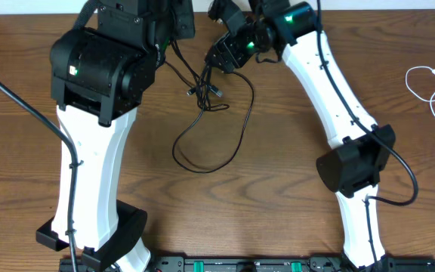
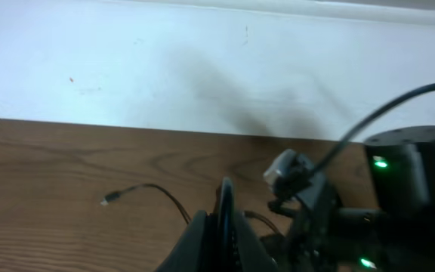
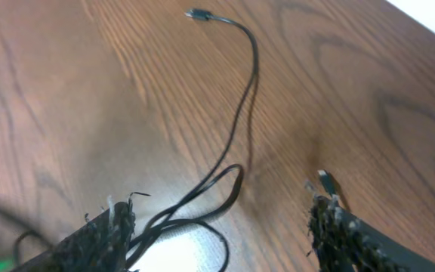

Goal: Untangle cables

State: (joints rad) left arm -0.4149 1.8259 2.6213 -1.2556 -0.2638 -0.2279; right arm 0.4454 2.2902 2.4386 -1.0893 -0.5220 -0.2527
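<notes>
From where I stood, nearest me on the wooden table (image 1: 293,196) lay the wide, slack loop of the black cable (image 1: 204,102), on the near side of the right gripper (image 3: 221,227). From that loop the strands gathered into a small tangle of crossings with plug ends sticking out, just beside the right gripper. A doubled strand ran on between the jaws, hugging one finger (image 3: 104,238) rather than the middle of the gap. Those jaws stood apart and clamped on nothing, and a small plug (image 3: 324,180) sat just by the tip of the other finger. Well off to the right gripper's right, by the table's edge, the white cable (image 1: 434,106) lay in its own loose loops, apart from the black one. Beyond the right gripper, towards the white wall (image 2: 127,68), the left gripper (image 2: 223,223) hung with its jaws pressed together. A black strand with a plug on its free end curved across the wood right up to them, though I could not tell whether it was pinched there.
</notes>
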